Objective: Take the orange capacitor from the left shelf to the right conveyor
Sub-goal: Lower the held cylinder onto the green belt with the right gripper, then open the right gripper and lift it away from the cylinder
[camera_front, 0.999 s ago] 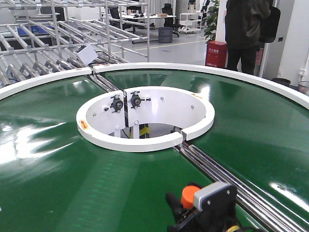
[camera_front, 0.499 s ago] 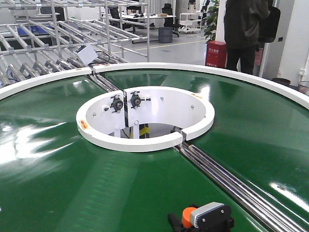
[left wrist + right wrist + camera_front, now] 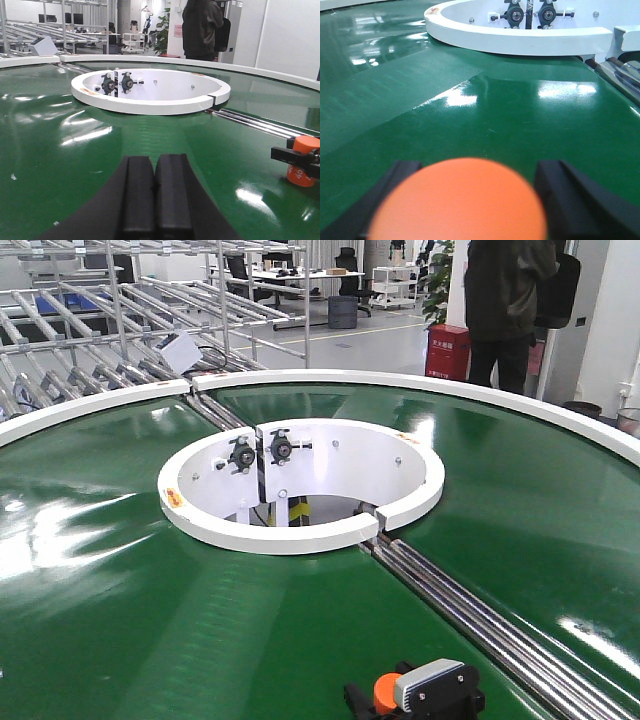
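The orange capacitor (image 3: 384,687) stands upright low on the right conveyor (image 3: 120,590), near its front edge beside the steel rollers. My right gripper (image 3: 386,700) is shut on the capacitor. It fills the bottom of the right wrist view as an orange dome (image 3: 457,200) between the black fingers (image 3: 560,180). The left wrist view shows the capacitor (image 3: 302,170) at far right, its base down at the green belt (image 3: 100,165). My left gripper (image 3: 154,170) hovers low over the belt, shut and empty. Whether any rack in view is the left shelf, I cannot tell.
The white central ring (image 3: 300,535) lies mid-belt, and steel rollers (image 3: 480,615) run from it toward the front right. Steel roller-rail racks (image 3: 80,330) stand beyond the belt at the far left. A person (image 3: 505,300) and a red box (image 3: 447,352) are behind the far rim.
My right gripper has come down with the orange capacitor toward the belt, and it is still moving. The left gripper shows no movement.
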Robot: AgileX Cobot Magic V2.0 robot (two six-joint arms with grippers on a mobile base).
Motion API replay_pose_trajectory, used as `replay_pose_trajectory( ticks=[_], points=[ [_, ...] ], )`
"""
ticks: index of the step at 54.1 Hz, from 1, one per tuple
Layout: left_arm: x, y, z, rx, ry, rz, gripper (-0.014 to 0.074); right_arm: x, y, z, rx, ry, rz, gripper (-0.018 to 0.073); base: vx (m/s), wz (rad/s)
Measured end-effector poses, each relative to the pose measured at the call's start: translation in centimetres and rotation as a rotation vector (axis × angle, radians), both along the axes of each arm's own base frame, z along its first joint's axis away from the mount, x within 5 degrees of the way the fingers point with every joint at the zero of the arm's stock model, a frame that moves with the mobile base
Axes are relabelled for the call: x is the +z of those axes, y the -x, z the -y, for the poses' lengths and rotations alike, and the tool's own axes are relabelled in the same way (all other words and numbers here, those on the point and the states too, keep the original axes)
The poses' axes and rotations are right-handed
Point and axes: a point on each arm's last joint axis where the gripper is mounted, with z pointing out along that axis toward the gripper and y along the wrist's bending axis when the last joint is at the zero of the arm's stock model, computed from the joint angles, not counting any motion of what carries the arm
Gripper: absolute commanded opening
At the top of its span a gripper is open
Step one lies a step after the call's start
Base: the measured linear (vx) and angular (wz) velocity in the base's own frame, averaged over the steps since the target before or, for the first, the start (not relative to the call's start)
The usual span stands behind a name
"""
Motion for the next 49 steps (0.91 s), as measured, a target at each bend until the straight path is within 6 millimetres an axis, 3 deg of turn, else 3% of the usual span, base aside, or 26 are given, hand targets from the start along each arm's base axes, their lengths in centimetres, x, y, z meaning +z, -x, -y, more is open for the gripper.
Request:
replay_pose_trajectory(
  ticks=[2, 3, 13, 19, 23, 27, 34, 49],
  points=[
    [0.0, 0.0, 0.0, 0.000, 0.000, 0.000, -0.0006, 0.0, 0.0, 0.0, 0.003, 0.000, 0.001, 0.0693, 0.00, 0.00],
    [0.0, 0.0, 0.0, 0.000, 0.000, 0.000, -0.0006, 1.6, 0.0, -0.2, 0.027, -0.008, 0.038, 0.0701, 0.00, 0.00],
    [0.0, 0.0, 0.0, 0.000, 0.000, 0.000, -0.0006, 6.5, 0.3, -0.3, 0.042, -0.044, 0.148, 0.0668, 0.00, 0.00],
    [0.0, 0.0, 0.0, 0.000, 0.000, 0.000, -0.0006, 10.2, 1.0, 0.0, 0.041, -0.077, 0.179, 0.0601, 0.00, 0.00],
    [0.0, 0.0, 0.0, 0.000, 0.000, 0.000, -0.0006, 13.0, 1.9, 0.4, 0.038, -0.105, 0.170, 0.0499, 0.00, 0.00],
    [0.0, 0.0, 0.0, 0.000, 0.000, 0.000, -0.0006, 15.9, 3.3, 1.0, 0.041, -0.112, 0.140, 0.0338, 0.00, 0.00],
    [0.0, 0.0, 0.0, 0.000, 0.000, 0.000, -0.0006, 18.8, 6.5, 2.3, 0.055, 0.018, 0.034, -0.0017, 0.00, 0.00],
    [0.0, 0.0, 0.0, 0.000, 0.000, 0.000, -0.0006, 22.7, 14.0, 7.6, -0.132, 0.153, -0.162, -0.0008, 0.00, 0.00]
  ],
)
